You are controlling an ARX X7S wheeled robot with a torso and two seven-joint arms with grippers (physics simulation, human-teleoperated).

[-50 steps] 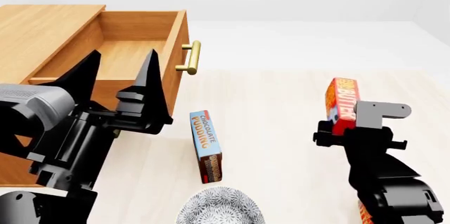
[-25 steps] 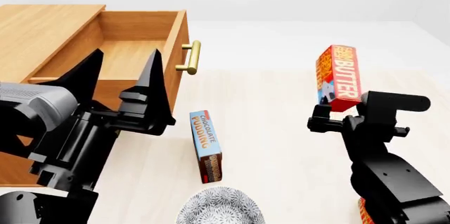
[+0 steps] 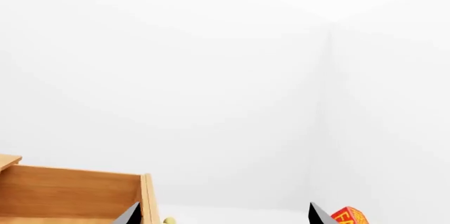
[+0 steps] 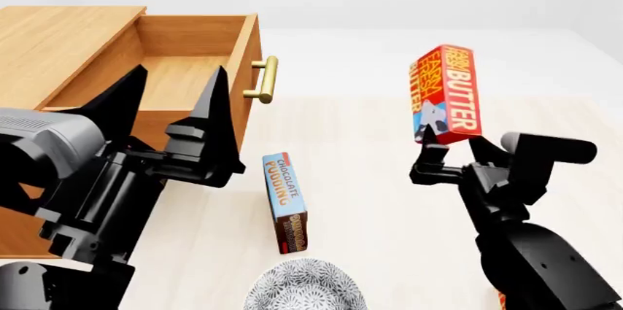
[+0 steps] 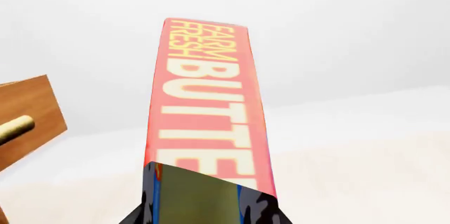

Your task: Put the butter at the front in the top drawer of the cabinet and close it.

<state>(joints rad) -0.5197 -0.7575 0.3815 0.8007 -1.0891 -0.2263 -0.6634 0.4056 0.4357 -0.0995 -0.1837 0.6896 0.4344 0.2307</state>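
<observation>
The cabinet (image 4: 58, 33) and its top drawer (image 4: 185, 62) look like smooth, matt orange-brown wood. The handle (image 4: 265, 80) is shiny brass-coloured metal. The butter (image 4: 446, 95) is a printed carton with a slight sheen. Both grippers look like matt black plastic.

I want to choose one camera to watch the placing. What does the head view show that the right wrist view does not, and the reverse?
Only the head view shows the open top drawer's inside, the left gripper open near it, the pudding box lying on the floor, and the right gripper holding the butter by its lower end.

Only the right wrist view shows the butter's lettered face close up.

Both show the butter held upright, apart from the drawer, and the brass handle.
</observation>
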